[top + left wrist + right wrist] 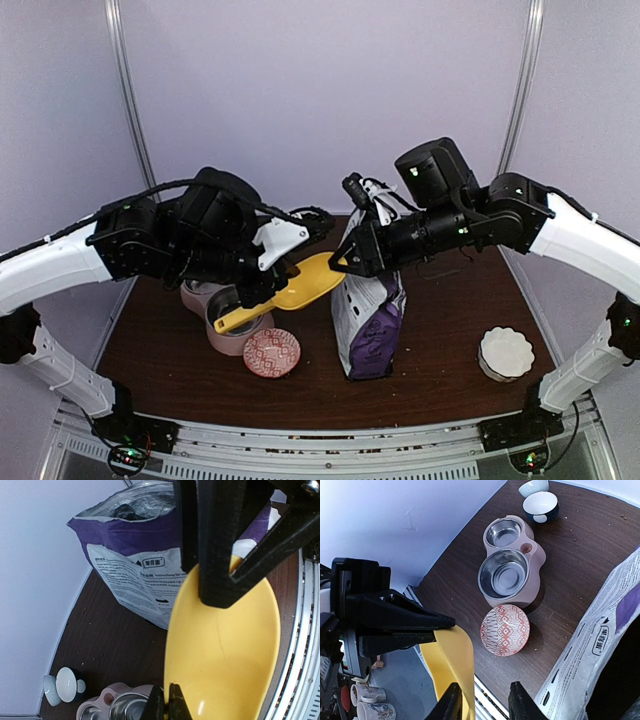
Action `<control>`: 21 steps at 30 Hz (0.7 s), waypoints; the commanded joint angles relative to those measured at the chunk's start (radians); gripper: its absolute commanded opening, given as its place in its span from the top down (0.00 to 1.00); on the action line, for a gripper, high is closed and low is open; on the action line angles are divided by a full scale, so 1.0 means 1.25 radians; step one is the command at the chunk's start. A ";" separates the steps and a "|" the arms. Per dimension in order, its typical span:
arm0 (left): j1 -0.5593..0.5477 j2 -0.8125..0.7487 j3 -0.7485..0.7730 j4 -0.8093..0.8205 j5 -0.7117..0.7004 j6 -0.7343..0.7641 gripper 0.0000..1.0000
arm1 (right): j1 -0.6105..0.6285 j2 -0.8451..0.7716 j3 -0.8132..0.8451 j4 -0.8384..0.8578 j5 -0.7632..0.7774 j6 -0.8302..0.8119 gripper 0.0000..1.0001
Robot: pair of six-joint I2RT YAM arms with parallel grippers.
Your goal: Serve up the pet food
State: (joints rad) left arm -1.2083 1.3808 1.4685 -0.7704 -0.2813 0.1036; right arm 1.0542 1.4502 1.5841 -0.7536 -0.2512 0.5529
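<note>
**Soft even light up top, wrist cams a bit rough**

Top view is bright and flat with the light coming from overhead, so the pet food bag [368, 320] and the white bowl [505, 352] only drop short, soft shadows on the dark table [440, 340]. The pale walls [320, 100] look a bit washed out.

On the left wrist cam, the right gripper [225, 592] sits so close it fills the top right corner in black. The yellow scoop [225, 650] has a small hot spot near the bottom, and the metal rail [305, 645] bows from lens distortion.

On the right wrist cam, the steel bowls [504, 573] catch glare, the wall [395, 515] is nearly blown out, and the bottom edge goes soft.
</note>
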 commanded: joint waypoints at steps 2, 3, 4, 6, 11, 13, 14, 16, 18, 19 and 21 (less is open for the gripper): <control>-0.012 0.002 0.031 0.024 -0.016 0.025 1.00 | 0.004 0.016 -0.006 -0.025 0.021 0.004 0.69; -0.013 0.002 0.032 0.025 -0.016 0.028 1.00 | 0.004 0.016 -0.006 -0.025 0.019 0.004 0.71; -0.014 0.002 0.033 0.024 -0.018 0.030 1.00 | 0.003 0.016 -0.007 -0.025 0.018 0.004 0.73; -0.015 0.001 0.033 0.025 -0.019 0.032 1.00 | 0.004 0.015 -0.011 -0.019 0.014 0.005 0.78; -0.015 -0.008 0.021 0.053 -0.038 0.027 0.93 | 0.004 -0.003 -0.024 0.018 0.003 0.014 1.00; -0.014 -0.026 0.008 0.082 -0.050 0.016 0.71 | 0.003 -0.017 -0.027 0.033 0.019 0.018 1.00; -0.014 -0.038 -0.004 0.102 -0.056 0.011 0.54 | 0.002 -0.026 -0.031 0.042 0.029 0.019 1.00; -0.005 -0.067 -0.027 0.146 -0.050 -0.001 0.28 | -0.004 -0.053 -0.037 0.057 0.051 0.021 1.00; 0.021 -0.096 -0.043 0.171 -0.029 -0.042 0.19 | -0.019 -0.077 -0.045 0.074 0.073 0.025 1.00; 0.039 -0.110 -0.051 0.183 -0.016 -0.063 0.17 | -0.030 -0.090 -0.052 0.086 0.079 0.029 1.00; 0.082 -0.141 -0.074 0.208 0.020 -0.125 0.14 | -0.054 -0.116 -0.067 0.110 0.088 0.030 1.00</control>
State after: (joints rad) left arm -1.1870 1.2869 1.4132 -0.6468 -0.3092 0.0769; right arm 1.0348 1.4010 1.5196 -0.7162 -0.2062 0.5770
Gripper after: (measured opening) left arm 0.843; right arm 0.037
